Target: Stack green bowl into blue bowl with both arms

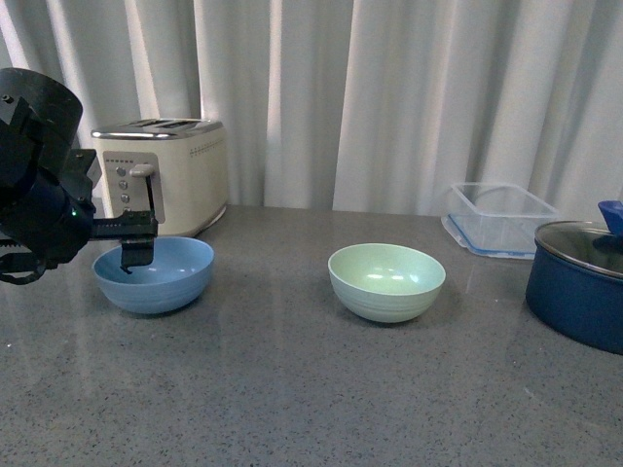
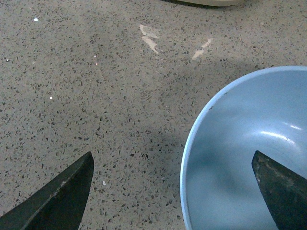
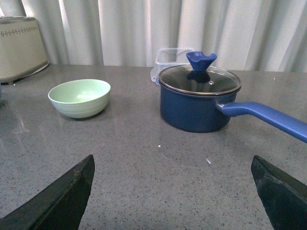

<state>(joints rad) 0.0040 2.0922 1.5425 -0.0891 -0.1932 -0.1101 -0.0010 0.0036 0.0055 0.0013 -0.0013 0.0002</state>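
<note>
1. The blue bowl (image 1: 156, 277) sits on the desk (image 1: 292, 389) at the left, just in front of the toaster (image 1: 175, 170); the green bowl (image 1: 386, 282) stands well apart from it, near the middle, upright and empty.
2. The left fingers (image 2: 62, 201) are spread wide and straddle the blue bowl's rim, one over bare desk, the other over the hollow; this looks like a setup to pinch the wall and steady the bowl, though no contact shows yet.
3. The right fingers (image 3: 62, 201) are also wide and hold nothing; they hang above open desk, with the green bowl well apart from them and the pot (image 3: 194, 112) nearer; by my judgement the right arm has a long reach to make before the green bowl can be lifted.
4. Both bowls are round and somewhat glossy, with smooth, plain walls; the thin rims suit an edge pinch; the green one looks about the same size, so it may perch in the blue rather than sink fully.
5. The desk is grey speckled stone, glossy; a nudged bowl would likely slide on it.
</note>
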